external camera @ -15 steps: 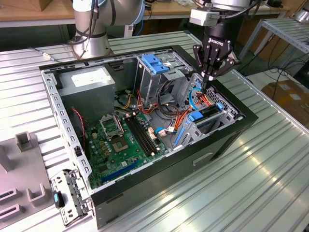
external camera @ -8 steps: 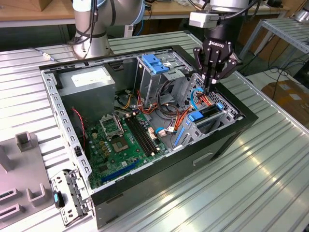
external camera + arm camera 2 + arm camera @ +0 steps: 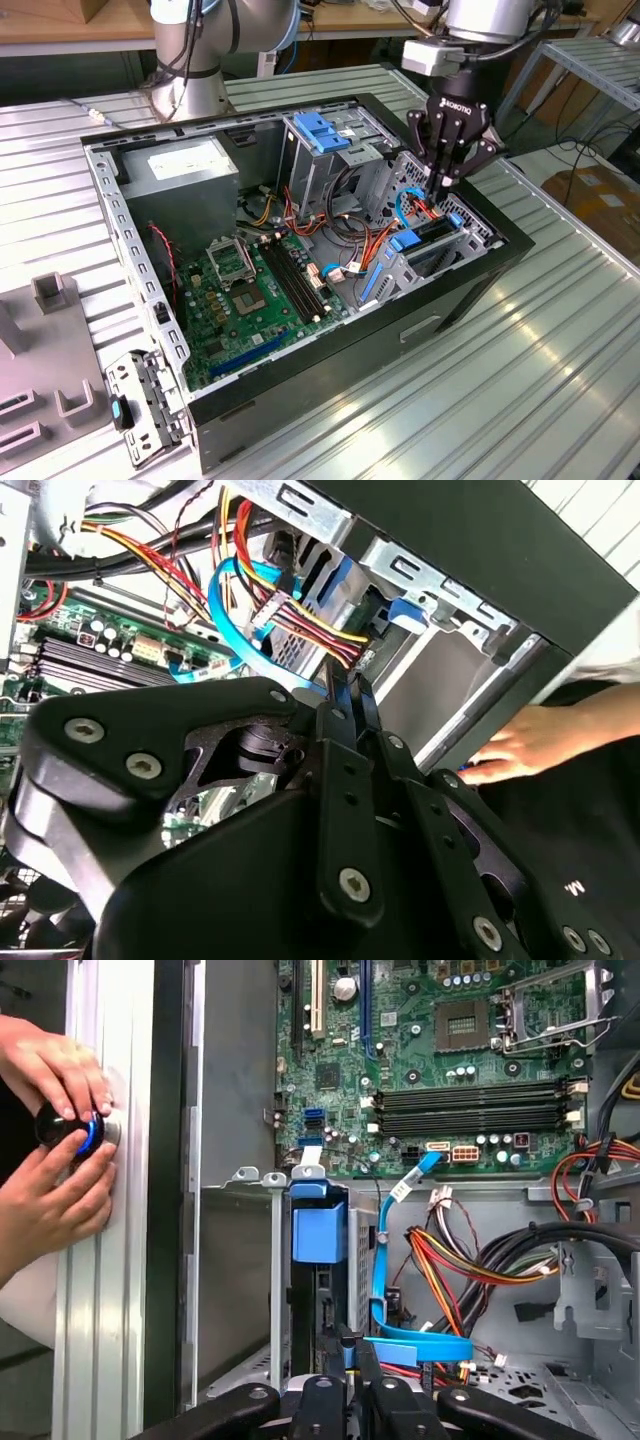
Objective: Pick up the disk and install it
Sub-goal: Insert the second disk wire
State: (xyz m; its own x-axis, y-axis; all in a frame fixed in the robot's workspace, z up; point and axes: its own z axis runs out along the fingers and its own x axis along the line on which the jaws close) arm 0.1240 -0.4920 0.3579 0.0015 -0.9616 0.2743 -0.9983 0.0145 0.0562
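Note:
The disk (image 3: pixel 430 236) sits on edge in the drive cage at the case's corner on the exterior view's right, its blue carrier end (image 3: pixel 318 1228) showing at the cage mouth. My black gripper (image 3: pixel 443 184) hangs just above the cage, over the blue data cable (image 3: pixel 378 1290) and the coloured power wires. Its fingertips (image 3: pixel 347 1346) are nearly closed, most likely with something thin between them. They stand beside the disk's upper edge, and I cannot tell whether they touch it.
The open computer case (image 3: pixel 470 290) lies on a ribbed metal table. A light-blue latch (image 3: pixel 320 130) tops the taller cage. A person's hands (image 3: pixel 60 1150) hold a black knob outside the case wall. A grey fixture (image 3: pixel 50 350) stands at the exterior view's left.

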